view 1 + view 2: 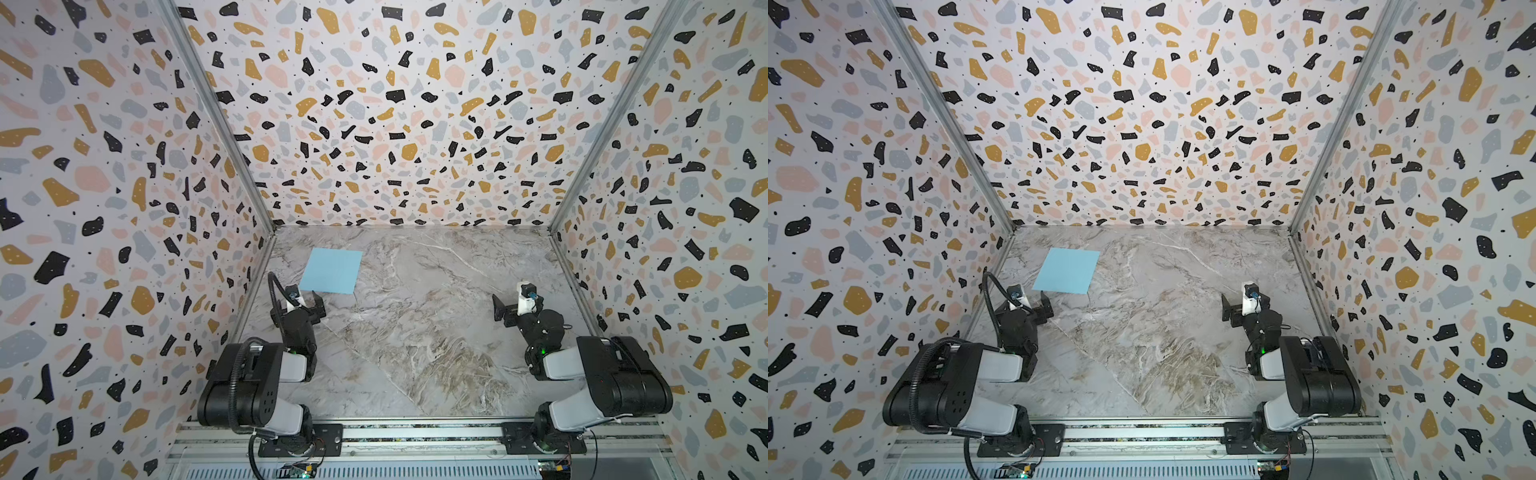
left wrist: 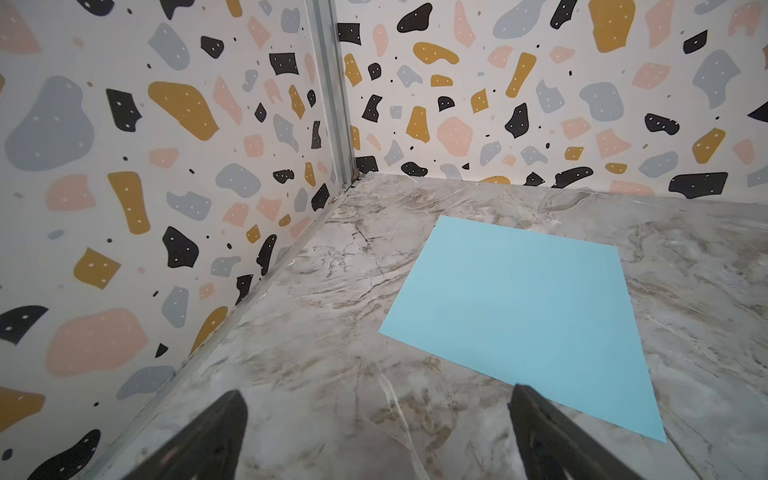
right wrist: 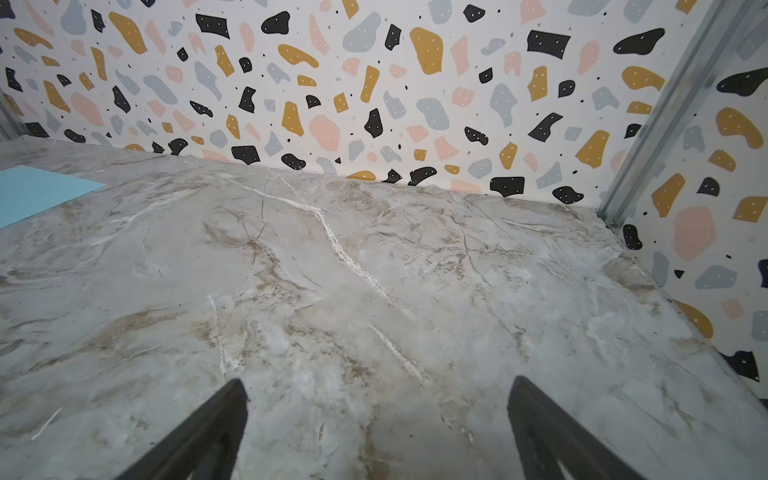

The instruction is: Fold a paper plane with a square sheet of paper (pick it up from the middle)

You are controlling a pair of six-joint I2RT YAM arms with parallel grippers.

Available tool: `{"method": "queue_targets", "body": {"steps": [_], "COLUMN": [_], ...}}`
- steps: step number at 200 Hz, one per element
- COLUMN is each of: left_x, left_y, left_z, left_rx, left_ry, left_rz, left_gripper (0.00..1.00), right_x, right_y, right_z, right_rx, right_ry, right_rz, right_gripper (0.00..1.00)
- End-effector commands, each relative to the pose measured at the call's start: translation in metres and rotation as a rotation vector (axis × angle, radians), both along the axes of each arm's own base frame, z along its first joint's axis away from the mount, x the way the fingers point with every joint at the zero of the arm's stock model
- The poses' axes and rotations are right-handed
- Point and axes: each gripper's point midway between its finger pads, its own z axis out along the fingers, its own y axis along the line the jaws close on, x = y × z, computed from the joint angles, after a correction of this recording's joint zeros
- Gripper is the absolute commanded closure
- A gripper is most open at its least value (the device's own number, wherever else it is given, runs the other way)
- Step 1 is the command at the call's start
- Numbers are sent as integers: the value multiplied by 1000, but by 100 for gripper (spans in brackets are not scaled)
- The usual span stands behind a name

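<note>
The square sheet of paper [image 1: 331,271] [image 1: 1067,271], light blue and unfolded, lies flat on the marble table [image 1: 415,332] at the back left, close to the left wall. My left gripper [image 1: 303,296] [image 1: 1032,297] hovers just in front of the sheet's near edge, open and empty. In the left wrist view one finger tip overlaps the near edge of the sheet [image 2: 515,316], and bare marble shows in the gap of the gripper [image 2: 377,390]. My right gripper [image 1: 513,297] [image 1: 1239,299] [image 3: 377,380] stands open over bare marble at the right, far from the sheet [image 3: 33,193]. The paper plane is out of view.
Terrazzo-patterned walls [image 1: 395,124] close the table on the left, back and right, with metal corner posts [image 1: 216,116] [image 1: 615,116]. Both arm bases sit on a metal rail [image 1: 415,436] along the front edge.
</note>
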Motion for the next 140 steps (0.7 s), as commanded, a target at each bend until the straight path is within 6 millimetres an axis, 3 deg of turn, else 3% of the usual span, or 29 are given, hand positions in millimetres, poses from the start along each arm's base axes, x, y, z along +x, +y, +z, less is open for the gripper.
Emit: {"method": "queue_targets", "body": {"steps": [1,140], "left_x": [6,4], "left_y": [0,1], "left_z": [20,20], "left_rx": [1,-1], "left_ry": [-72,-74], "left_rz": [7,14], "left_gripper": [0,0], "right_x": [-1,1], "right_y": [1,1], "right_z": [5,5], "right_rx": [-3,-3], "right_ry": [-24,-20], "right_rz": [9,8], "right_gripper": [1,1]}}
